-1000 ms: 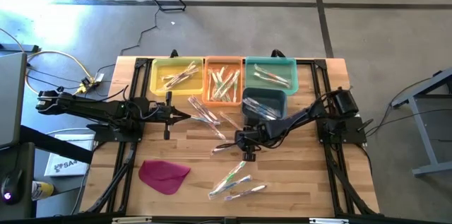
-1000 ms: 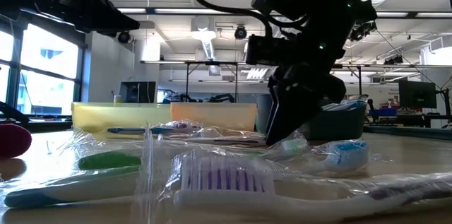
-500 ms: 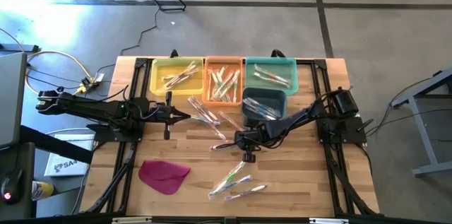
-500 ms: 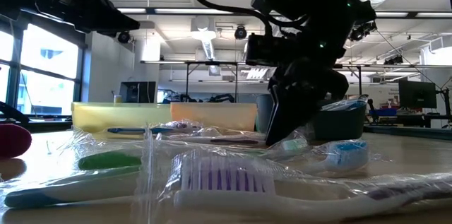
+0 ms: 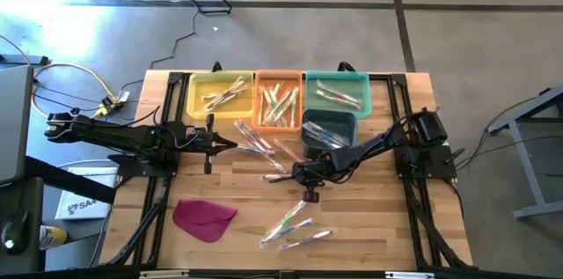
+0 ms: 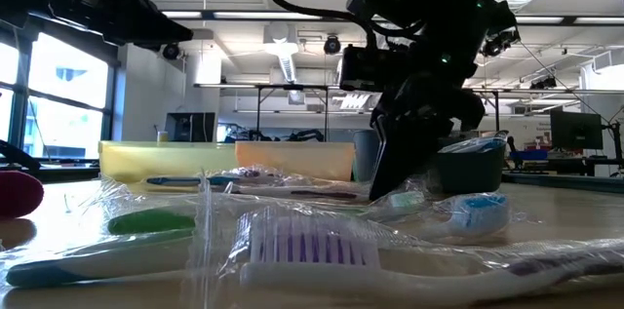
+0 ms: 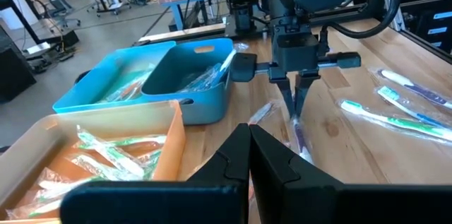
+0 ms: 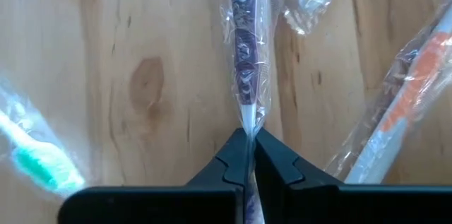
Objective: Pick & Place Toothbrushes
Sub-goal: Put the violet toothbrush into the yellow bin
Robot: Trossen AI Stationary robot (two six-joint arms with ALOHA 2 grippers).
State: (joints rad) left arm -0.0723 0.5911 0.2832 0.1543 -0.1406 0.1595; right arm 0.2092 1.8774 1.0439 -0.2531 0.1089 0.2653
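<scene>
Magenta cloth [image 5: 204, 218]: laid flat at the table's front left; in the low view only its rounded edge is seen, cut off at the frame side.
Left gripper [image 5: 230, 144]: held above the table [image 5: 369, 226] left of centre, fingers pressed together, nothing between them.
Yellow bin [image 5: 220, 94], orange bin [image 5: 278, 99], teal bin [image 5: 337, 91]: set in a row along the far edge, each loaded with wrapped toothbrushes; handle colours are blurred by wrapper glare.
Dark blue bin [image 5: 330, 129]: placed in front of the teal bin; its contents are partly covered by the right arm.
Right gripper [image 8: 247, 133]: lowered at the table's centre, fingers clamped on the neck of a purple-handled toothbrush [image 8: 244, 61] that lies on the wood.
Loose toothbrushes [image 5: 295, 229]: scattered at centre and front centre.
</scene>
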